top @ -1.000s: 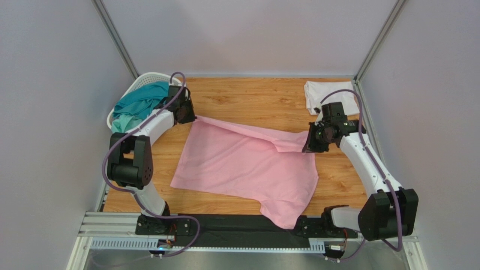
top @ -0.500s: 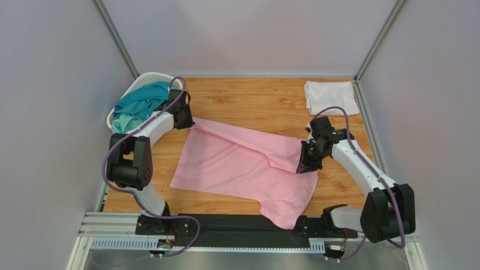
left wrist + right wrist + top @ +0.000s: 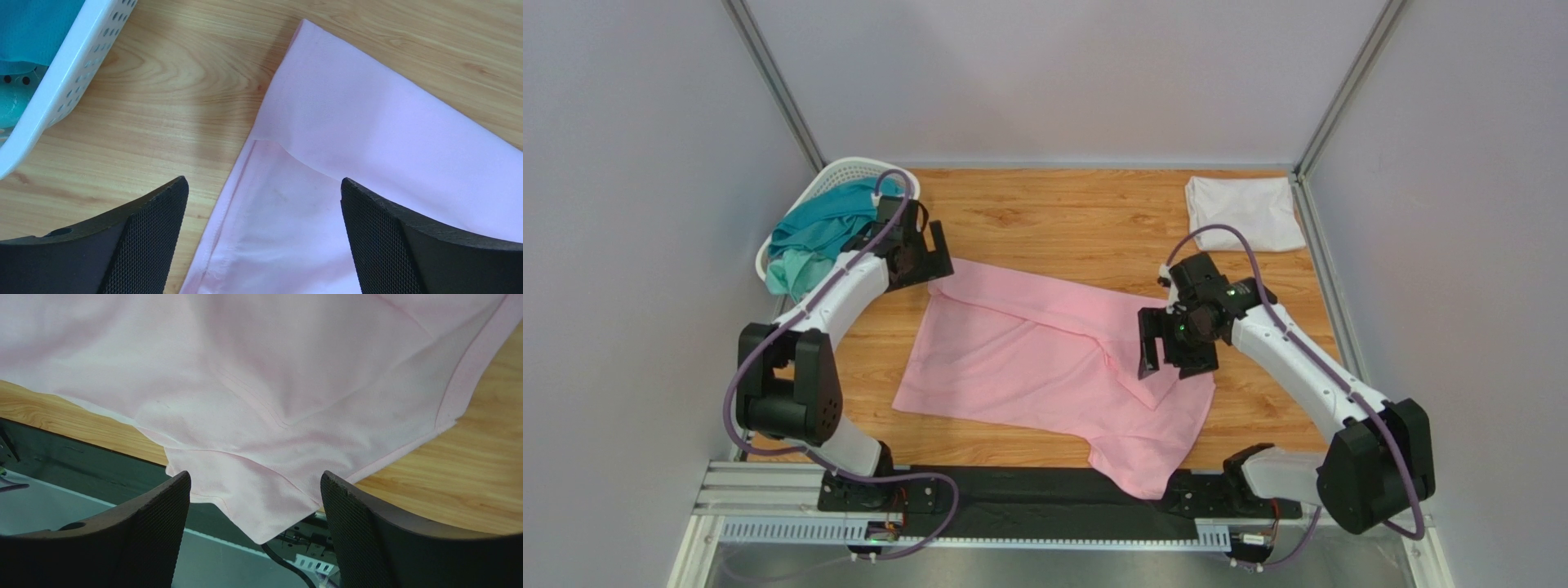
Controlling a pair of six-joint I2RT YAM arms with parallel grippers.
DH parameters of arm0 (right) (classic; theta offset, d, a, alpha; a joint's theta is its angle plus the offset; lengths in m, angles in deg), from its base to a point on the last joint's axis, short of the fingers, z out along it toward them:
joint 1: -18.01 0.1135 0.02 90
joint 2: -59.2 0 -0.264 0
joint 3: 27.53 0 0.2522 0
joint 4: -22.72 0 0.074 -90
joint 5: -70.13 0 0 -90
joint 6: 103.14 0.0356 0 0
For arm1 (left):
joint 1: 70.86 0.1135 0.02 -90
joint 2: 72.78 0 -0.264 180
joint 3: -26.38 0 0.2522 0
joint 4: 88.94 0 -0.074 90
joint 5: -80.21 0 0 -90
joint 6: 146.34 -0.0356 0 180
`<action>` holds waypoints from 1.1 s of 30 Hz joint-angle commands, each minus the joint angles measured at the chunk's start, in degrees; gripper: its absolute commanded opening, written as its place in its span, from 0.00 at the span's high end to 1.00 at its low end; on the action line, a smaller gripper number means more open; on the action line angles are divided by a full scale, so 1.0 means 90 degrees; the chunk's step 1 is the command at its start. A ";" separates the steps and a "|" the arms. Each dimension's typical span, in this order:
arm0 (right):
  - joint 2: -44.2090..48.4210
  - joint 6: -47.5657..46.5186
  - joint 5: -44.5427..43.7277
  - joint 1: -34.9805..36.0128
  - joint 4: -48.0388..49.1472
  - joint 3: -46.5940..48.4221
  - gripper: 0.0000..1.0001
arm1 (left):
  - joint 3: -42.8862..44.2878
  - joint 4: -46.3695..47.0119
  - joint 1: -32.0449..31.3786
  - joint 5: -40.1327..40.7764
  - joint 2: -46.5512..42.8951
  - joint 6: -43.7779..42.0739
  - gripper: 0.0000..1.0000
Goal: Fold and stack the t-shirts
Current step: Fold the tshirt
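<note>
Since both pincers stand released with nothing between their fingers, you should treat the light pink t-shirt (image 3: 1038, 368) as resting on its own weight right now. It lies spread across the middle of the wooden table (image 3: 1063, 221), with its far edge doubled over toward you as a slanted band. That band looks like a first fold already laid.

Your left gripper (image 3: 263, 202) hovers over the far-left corner of the shirt, just beside the white lattice basket (image 3: 844, 167). From there it can pin or pick that corner without touching the teal t-shirt (image 3: 817, 227) heaped inside.

Your right gripper (image 3: 255, 490) hangs above the shirt's right side. Its wrist view shows a corner of pink cloth spilling past the table's near edge over the black rail (image 3: 1038, 488). That overhang probably needs drawing back onto the wood, or the next fold may drag it crooked.

A white t-shirt (image 3: 1244, 211) sits folded in the far-right corner, well apart. It likely marks the spot where the stack is meant to grow. No orange shirt shows in any view.
</note>
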 commanded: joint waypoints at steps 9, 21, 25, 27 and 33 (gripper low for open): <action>-0.1373 0.0048 -0.0380 0.1726 0.1712 0.1145 0.38 | -0.0476 0.0026 -0.0185 -0.1370 -0.0970 0.0504 0.00; -0.2985 0.0010 -0.1032 0.1774 0.2163 0.1419 0.56 | -0.2080 -0.0159 -0.0204 -0.1156 -0.2699 0.1168 0.00; -0.3219 -0.0010 -0.1210 0.1765 0.2173 0.1487 0.59 | -0.2275 -0.0218 -0.0204 -0.1088 -0.2895 0.1246 0.00; -0.3317 -0.0010 -0.1278 0.1755 0.2173 0.1526 0.59 | -0.2295 -0.0238 -0.0204 -0.1019 -0.2963 0.1247 0.00; -0.3366 0.0000 -0.1552 0.1696 0.2173 0.1517 0.74 | -0.2236 -0.0306 -0.0204 -0.0951 -0.2935 0.1247 0.00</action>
